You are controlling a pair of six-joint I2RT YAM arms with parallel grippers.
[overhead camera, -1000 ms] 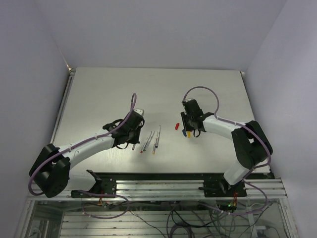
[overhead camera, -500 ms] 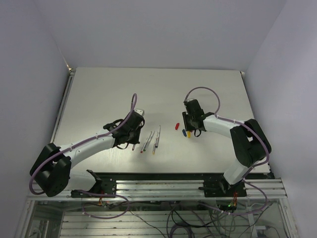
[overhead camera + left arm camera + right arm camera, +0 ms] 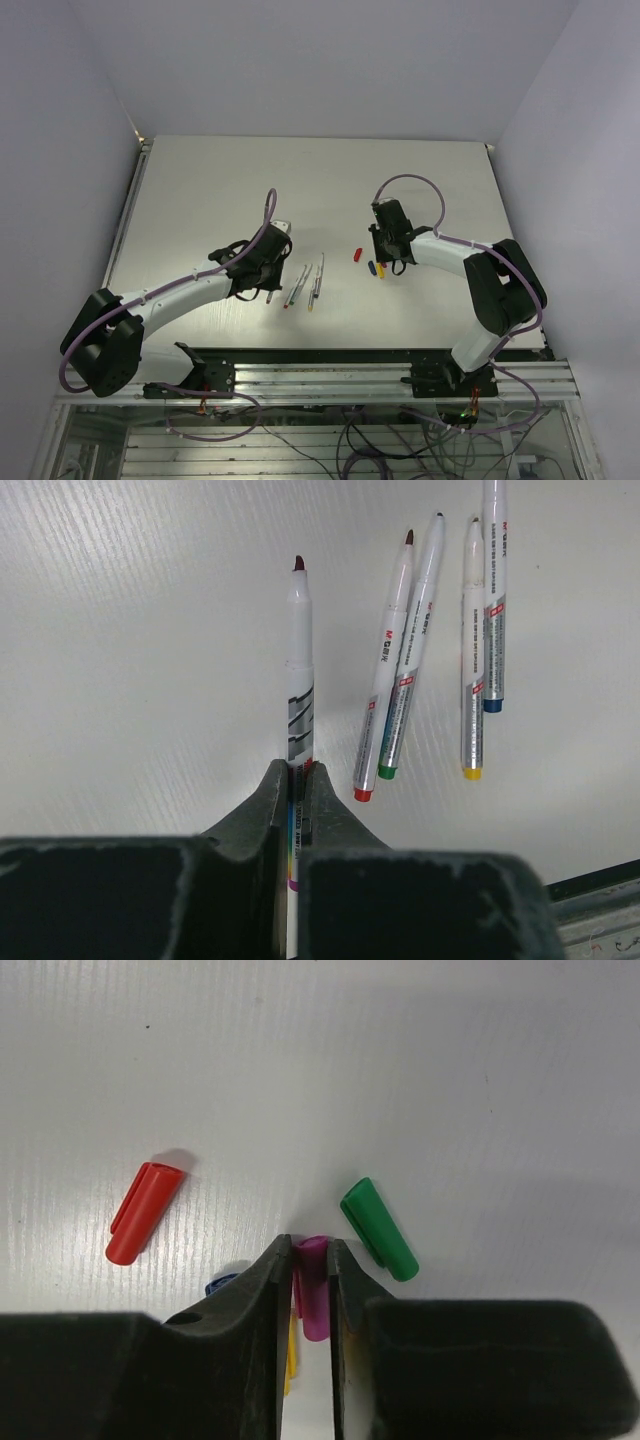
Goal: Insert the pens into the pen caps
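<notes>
Pens number five. One, the held pen [image 3: 298,670], is pinched at its lower barrel by the left end effector [image 3: 297,772]. The fingers are pressed tight onto it, and its dark nib points away from the wrist over the tabletop [image 3: 130,630]. The other four lie loose on the tabletop just to its right, roughly parallel. The red-ended pen [image 3: 385,690] and the green-ended pen [image 3: 410,650] lie close side by side. Next come the yellow-ended pen [image 3: 472,650] and the blue-ended pen [image 3: 494,590], also side by side.

Caps number five as well, all gathered by the right end effector [image 3: 310,1252]. Its fingers pinch the magenta cap [image 3: 316,1300] between them. The red cap [image 3: 145,1212] lies apart on one side and the green cap [image 3: 378,1228] just beside on the other. The blue cap [image 3: 222,1283] and the yellow cap [image 3: 290,1355] show only partly past one finger.

From above, the left arm [image 3: 170,295] stretches low and diagonally from its base toward the middle of the tabletop. The right arm [image 3: 470,265] is folded at the elbow, its forearm reaching inward and its wrist down over the caps. The two end effectors are well apart, with the loose pens between them.
</notes>
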